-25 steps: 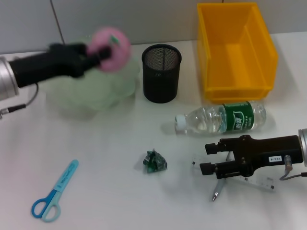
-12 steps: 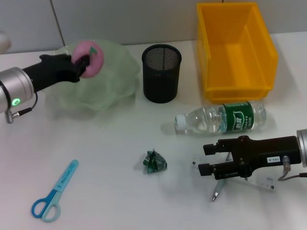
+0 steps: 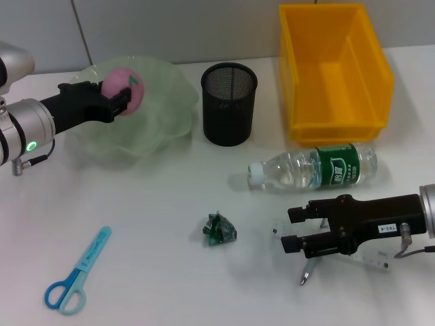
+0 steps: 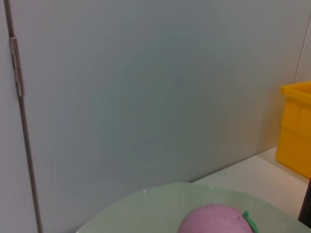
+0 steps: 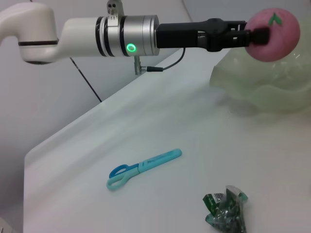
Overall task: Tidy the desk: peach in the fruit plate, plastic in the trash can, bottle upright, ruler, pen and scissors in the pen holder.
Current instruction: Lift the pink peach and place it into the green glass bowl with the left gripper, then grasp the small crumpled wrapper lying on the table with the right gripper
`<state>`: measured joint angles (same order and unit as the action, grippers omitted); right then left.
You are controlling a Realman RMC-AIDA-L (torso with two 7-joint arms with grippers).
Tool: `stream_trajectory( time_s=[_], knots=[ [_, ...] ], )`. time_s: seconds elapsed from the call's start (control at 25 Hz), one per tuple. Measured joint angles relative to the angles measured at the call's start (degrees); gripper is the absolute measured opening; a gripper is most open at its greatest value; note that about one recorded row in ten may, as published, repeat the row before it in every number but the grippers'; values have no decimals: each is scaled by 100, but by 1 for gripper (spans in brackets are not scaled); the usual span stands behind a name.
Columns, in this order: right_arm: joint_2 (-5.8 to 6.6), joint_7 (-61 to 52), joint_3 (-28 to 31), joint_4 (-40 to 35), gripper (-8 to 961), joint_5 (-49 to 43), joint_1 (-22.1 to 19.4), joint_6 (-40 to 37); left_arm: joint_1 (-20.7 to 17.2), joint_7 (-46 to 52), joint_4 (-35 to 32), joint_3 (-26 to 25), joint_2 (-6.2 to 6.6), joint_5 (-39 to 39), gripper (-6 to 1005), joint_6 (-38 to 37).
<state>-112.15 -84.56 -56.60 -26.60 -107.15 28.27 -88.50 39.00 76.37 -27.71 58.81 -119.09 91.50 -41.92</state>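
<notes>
Nothing on the desk (image 3: 156, 224) is finished yet, though the first job looks close: the left gripper (image 3: 117, 100) is clamped on the one pink peach (image 3: 123, 91) and holds it over the single pale green fruit plate (image 3: 163, 115) near the far left corner, not yet released. The one yellow bin (image 3: 333, 75), which I take for the trash can, stands at the far right edge with nothing visible inside, and the one black mesh pen holder (image 3: 229, 103) beside it at the far edge also appears unfilled. One water bottle (image 3: 316, 168) lies on its side toward the right edge, so it still needs righting. One clear ruler (image 3: 367, 257) and one pen (image 3: 307, 270) lie near the front right corner under the right gripper (image 3: 291, 228), whose fingers are spread and grasp nothing. One pair of blue scissors (image 3: 76, 270) waits at the front left corner, and one crumpled green plastic wrapper (image 3: 221, 228) sits mid-desk.
</notes>
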Motion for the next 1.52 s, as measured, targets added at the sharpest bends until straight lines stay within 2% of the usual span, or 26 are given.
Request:
stream_trajectory(
  time_s=[0.04, 0.24, 0.4, 0.72, 0.96, 1.0, 1.04, 1.08, 1.24, 1.52],
  knots=[
    [0, -1, 0, -2, 778, -32, 18, 0, -1, 0, 2, 1, 0, -1, 254, 4],
    [0, -2, -2, -3, 778, -47, 34, 2, -8, 9, 2, 6, 0, -2, 493, 9],
    [0, -2, -2, -3, 778, -50, 43, 3, -12, 10, 2, 8, 0, -2, 618, 10],
    [0, -2, 1, -3, 778, -61, 48, 8, -19, 101, -24, 8, 15, -2, 618, -292],
    [7, -2, 3, -4, 778, -62, 47, 10, -208, 382, -387, -51, 66, 1, 618, -1465],
    [9, -2, 4, -3, 778, -61, 47, 9, -282, 442, -527, -54, 69, -8, 619, -1775],
    [14, -3, 9, -3, 778, -62, 47, 9, -433, 512, -769, -60, 73, -88, 619, -2413],
    [14, -3, 9, -3, 778, -62, 47, 9, -433, 512, -769, -60, 73, -88, 619, -2413],
    [20, -5, 16, -3, 778, -62, 47, 8, -860, 535, -1149, -63, 103, -598, 619, -3890],
    [31, -14, 26, -3, 778, -61, 47, -38, -1148, 498, -1253, -14, 139, -661, 619, -4746]
  ],
)
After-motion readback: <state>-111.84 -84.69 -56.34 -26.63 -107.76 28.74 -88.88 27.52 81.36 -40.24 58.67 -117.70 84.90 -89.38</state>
